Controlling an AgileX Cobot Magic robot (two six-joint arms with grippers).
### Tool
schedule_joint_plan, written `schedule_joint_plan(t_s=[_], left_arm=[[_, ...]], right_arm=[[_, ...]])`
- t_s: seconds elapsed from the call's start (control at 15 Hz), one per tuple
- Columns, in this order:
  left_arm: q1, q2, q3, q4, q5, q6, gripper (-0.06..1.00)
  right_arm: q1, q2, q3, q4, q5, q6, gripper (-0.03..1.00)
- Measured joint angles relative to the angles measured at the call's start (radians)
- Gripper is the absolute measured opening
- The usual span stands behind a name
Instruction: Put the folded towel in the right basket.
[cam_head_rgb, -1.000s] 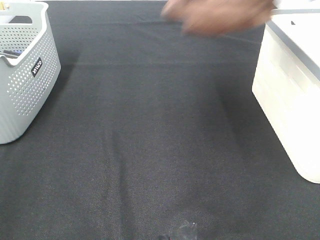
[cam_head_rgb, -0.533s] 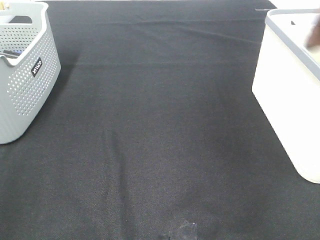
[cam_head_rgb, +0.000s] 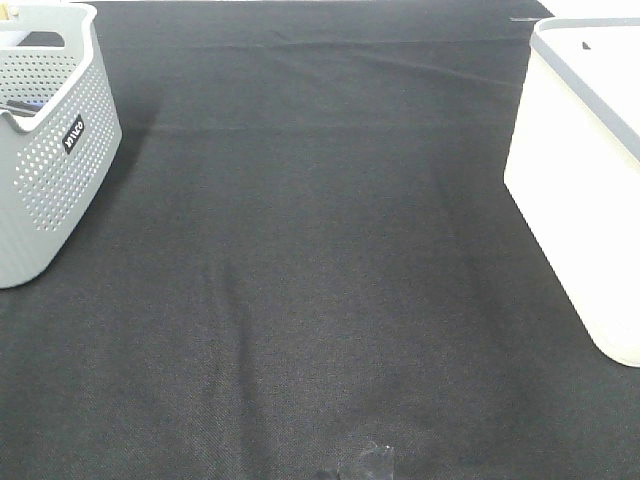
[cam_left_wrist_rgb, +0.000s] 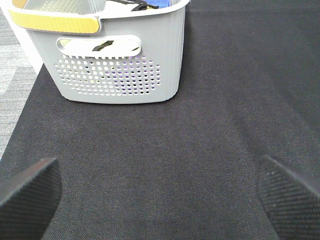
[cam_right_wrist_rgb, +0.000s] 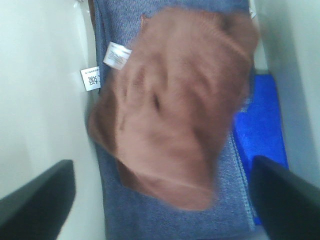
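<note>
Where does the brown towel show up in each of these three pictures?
Exterior high: not visible; the white basket at right hides its contents.
Left wrist: not in it.
Right wrist: brown towel fills the middle, over blue-grey cloth.
Shared landmark: the white basket, in exterior high and right wrist views.

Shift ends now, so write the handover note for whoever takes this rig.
The left gripper: jaws open, empty, over the black cloth, facing the grey basket.
The right gripper: jaws open, holding nothing, above the inside of the right basket.
The brown towel: inside the right basket, on a blue-grey cloth; blurred, so perhaps not settled.
Done: towel released into the basket, by the look of it.
Left: check that it has settled, then bring the right arm out.
</note>
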Motion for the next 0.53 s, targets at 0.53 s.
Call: schedule_joint_plan(t_s=[0.53], left_arm=[[0.0,0.0,0.0,0.0,0.0,0.0,0.99]], right_arm=[[0.133,-0.115,-0.13,-0.032,0.087,0.037,0.97]])
